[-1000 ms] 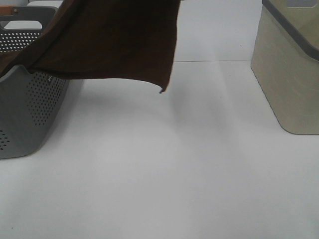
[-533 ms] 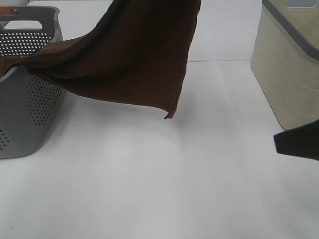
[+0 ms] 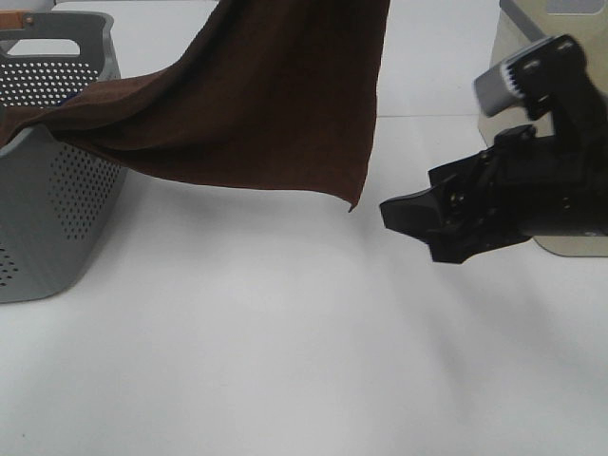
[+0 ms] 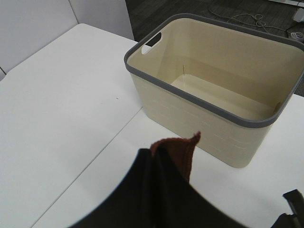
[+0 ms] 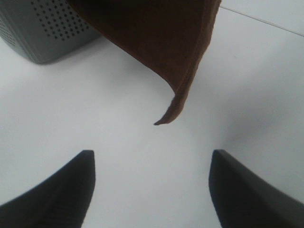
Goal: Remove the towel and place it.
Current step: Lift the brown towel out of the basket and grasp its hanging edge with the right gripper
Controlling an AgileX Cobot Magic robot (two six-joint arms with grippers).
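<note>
Towel [image 3: 266,95] — one, probably in left pincer [image 4: 159,153]

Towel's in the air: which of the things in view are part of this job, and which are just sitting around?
Part of the job:
towel, lifted, one end draped over the grey perforated basket
left gripper, shut on the towel
right gripper, fingers open, facing the hanging corner

Just lying about:
beige bin with grey rim
white table
</note>
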